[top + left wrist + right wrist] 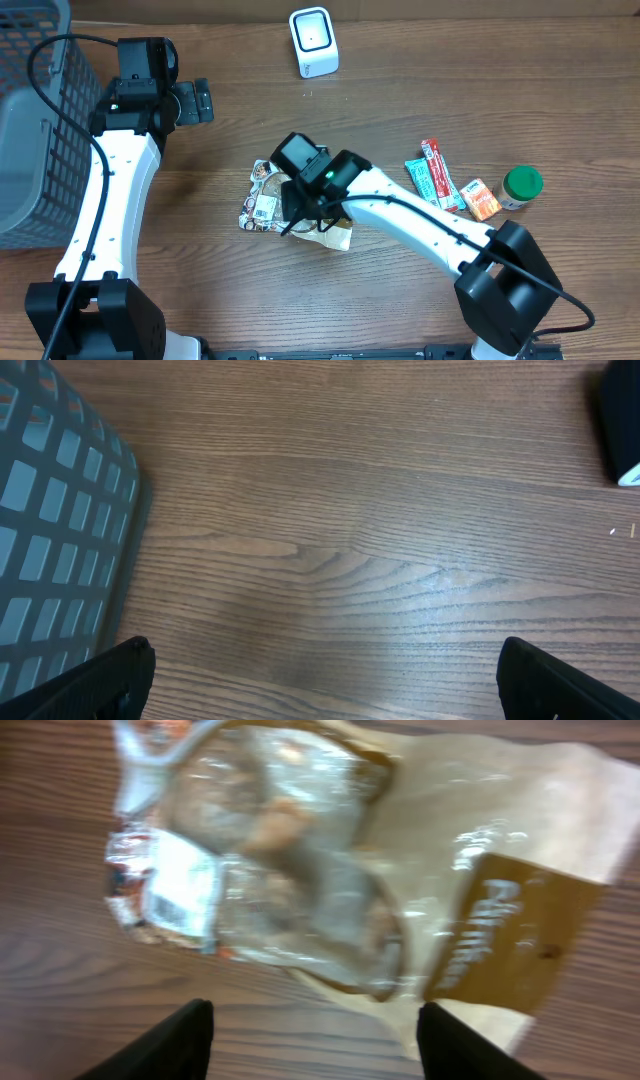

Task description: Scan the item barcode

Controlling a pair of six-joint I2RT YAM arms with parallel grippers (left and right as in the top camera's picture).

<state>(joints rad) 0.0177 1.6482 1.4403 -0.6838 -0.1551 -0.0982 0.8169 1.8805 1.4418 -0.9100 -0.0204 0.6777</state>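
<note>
You have the pouch point(266, 200) lying mid-table point(420, 90), right under the right end effector point(315, 1045). Behind it, at the far edge, stands the scanner point(313, 42). The basket point(35, 120) sits far left, with the left end effector point(195, 102) just beside it. To your right lie the packets point(430, 172), a small box point(481, 198), then a jar point(521, 186).

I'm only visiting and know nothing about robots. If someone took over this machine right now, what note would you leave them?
Left tool: open, empty, over the table beside the basket.
Right tool: open, above the snack bag, not gripping it.
The bag lies flat mid-table, barcode label facing up. The white scanner stands at the far edge, apart from it.
Done: no scan I can confirm.
Left: grip the bag and show its label to the scanner.
</note>
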